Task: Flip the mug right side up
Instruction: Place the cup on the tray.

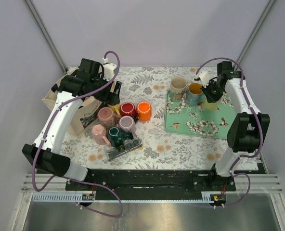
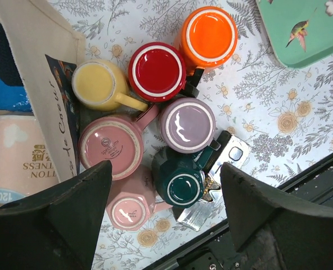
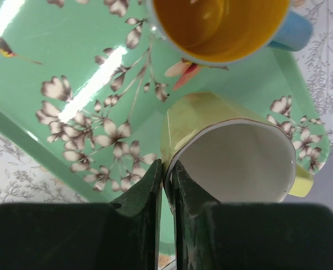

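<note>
Overhead view: bright, even, diffuse light; faint soft shadows on desk [image 1: 152, 144]; sharp throughout.
Right wrist view: white glare streaks on green tray [image 3: 71, 45], above and left of right pincer [image 3: 166, 169]; its fingers dark, soft-edged close to lens.
Left wrist view: small highlights on glossy mug bases [image 2: 187, 125] between and beyond left pincer [image 2: 166, 169] fingers; fingers dark, blurred.

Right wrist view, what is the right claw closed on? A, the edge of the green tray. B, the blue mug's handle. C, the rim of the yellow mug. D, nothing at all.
C: the right claw has one finger inside and one outside the rim of the yellow mug, whose white inside faces the camera, over the green tray.
</note>
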Tool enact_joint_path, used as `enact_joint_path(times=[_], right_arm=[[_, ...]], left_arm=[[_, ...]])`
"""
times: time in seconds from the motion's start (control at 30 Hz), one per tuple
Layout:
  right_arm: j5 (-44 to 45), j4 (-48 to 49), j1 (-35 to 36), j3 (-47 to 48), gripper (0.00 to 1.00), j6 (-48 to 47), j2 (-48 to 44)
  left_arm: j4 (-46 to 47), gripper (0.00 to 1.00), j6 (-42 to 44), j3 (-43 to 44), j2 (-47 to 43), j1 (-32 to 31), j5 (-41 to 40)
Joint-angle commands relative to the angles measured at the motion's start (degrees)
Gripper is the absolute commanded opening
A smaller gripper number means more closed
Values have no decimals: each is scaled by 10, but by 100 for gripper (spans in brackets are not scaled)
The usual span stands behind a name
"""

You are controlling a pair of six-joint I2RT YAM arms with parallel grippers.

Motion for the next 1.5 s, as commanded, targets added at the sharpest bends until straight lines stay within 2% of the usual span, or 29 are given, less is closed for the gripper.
enact_joint_path(times=[0.0,0.47,1.07,1.23,1.4,1.47], right_arm=[[-29,66,-5,55,0,-25,-1],[2,82,-6,75,0,-67,62],[14,99,-5,74,0,-53,86],[19,90,-6,79,10,-48,87],[14,80,-6,79,38,-48,77],[20,77,-6,79,43,-41,66]], left_arm=[[12,80,5,4,-36,-3,17],[7,79,21,5,-39,-3,13],[18,79,8,1,-24,-3,13],[20,79,7,-4,-24,-3,18],[23,79,3,-6,-21,-3,23],[23,79,1,-5,-21,-3,25]])
